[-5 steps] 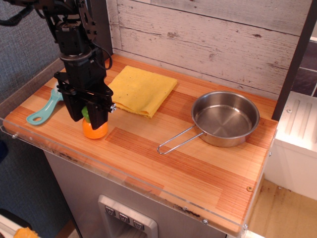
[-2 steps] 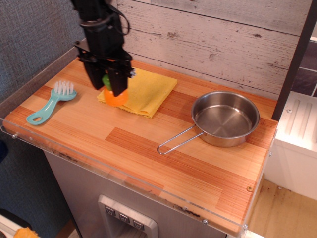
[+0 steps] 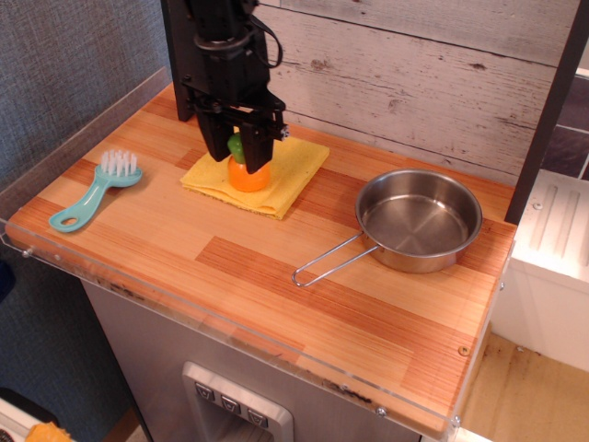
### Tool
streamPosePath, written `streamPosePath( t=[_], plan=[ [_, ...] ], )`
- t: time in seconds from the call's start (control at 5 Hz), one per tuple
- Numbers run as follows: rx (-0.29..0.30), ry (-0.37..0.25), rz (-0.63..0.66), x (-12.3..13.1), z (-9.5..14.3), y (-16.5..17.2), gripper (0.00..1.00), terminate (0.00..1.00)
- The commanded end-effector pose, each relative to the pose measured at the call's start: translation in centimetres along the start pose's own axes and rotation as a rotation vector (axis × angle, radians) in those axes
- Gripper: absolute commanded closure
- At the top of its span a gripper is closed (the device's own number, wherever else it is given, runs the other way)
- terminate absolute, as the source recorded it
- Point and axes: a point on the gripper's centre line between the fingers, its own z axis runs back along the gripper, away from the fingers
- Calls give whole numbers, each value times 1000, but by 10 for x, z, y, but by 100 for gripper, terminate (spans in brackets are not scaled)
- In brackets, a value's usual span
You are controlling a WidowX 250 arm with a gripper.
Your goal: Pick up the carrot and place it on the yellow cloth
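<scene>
The carrot (image 3: 248, 175) has a glossy orange body and a green top. It is held between the black fingers of my gripper (image 3: 241, 155), which is shut on its green top. The carrot hangs over the middle of the yellow cloth (image 3: 294, 166), at or just above its surface; I cannot tell whether it touches. The cloth lies flat at the back of the wooden counter, partly hidden behind the gripper and arm.
A teal brush with white bristles (image 3: 92, 191) lies at the left of the counter. A steel pan (image 3: 419, 219) with a wire handle stands to the right. A whitewashed plank wall (image 3: 414, 74) rises behind. The counter has a clear plastic rim (image 3: 184, 318) along its front.
My gripper lifted the carrot from the front left of the counter and carried it back and to the right, to a spot over the yellow cloth.
</scene>
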Motion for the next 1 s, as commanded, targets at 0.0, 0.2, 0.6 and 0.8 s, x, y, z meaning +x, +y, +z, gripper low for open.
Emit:
streamPosePath(
  t=[0.0,0.2,0.6,0.8],
  plan=[
    [11,-24,1,16,8,7,0,0],
    [11,-36,5,12,16,6,0,0],
    [-19,-128,-20,-8,68,-7,0,0],
    [-66,-129,-36,-35,75,-21,0,0]
  ],
)
